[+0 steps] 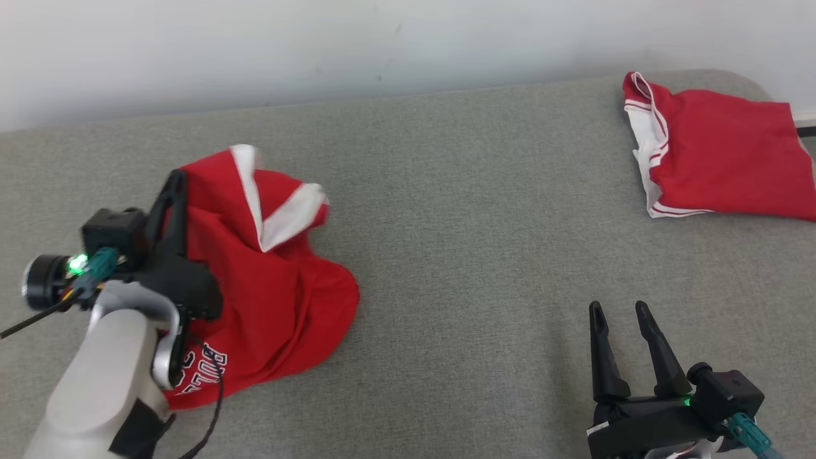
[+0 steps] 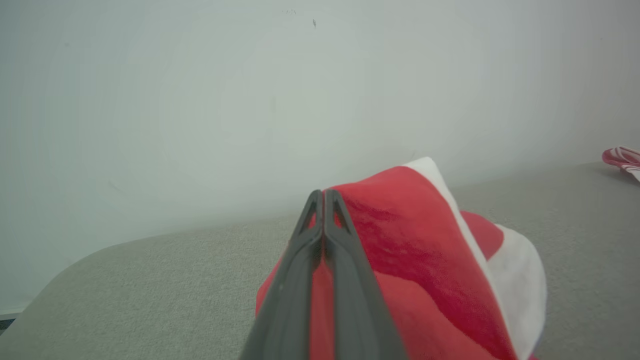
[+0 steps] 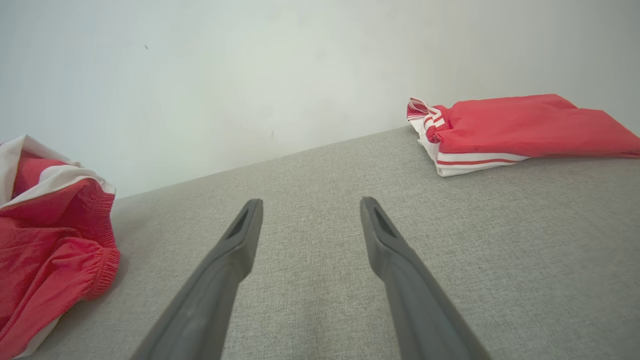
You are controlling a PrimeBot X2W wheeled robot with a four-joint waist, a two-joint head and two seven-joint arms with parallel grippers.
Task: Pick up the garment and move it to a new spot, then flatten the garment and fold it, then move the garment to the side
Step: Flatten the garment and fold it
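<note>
The garment (image 1: pixel 280 287), a red piece with broad white trim, lies bunched on the grey cloth-covered surface (image 1: pixel 478 255), directly against the left pincer (image 1: pixel 177 182) and spreading away to that pincer's right side. The left pincer has its two dark fingers pressed together on a fold of the red cloth. In the left wrist view a strip of red shows between the fingers below the tips (image 2: pixel 322 196), and the garment (image 2: pixel 400 260) rises into a peak just beside them, with a white band (image 2: pixel 520 280) curving down its far side. White lettering (image 1: pixel 204 373) shows on the cloth near the pale forearm (image 1: pixel 102 382) behind this pincer, too broken up by folds to read. The right pincer (image 1: pixel 618 312) is well apart from the garment, its fingers spread and nothing between them. From its own wrist camera the tips (image 3: pixel 311 205) frame bare grey surface (image 3: pixel 310 280), and the garment (image 3: pixel 50 235) sits far off to its left, an elastic hem facing it. Ahead of the right pincer and a little to its right lies a folded garment (image 1: pixel 720 159), red with white striped edging (image 3: pixel 520 125), near the surface's far corner. A pale wall (image 1: pixel 319 44) stands beyond both pincers.
</note>
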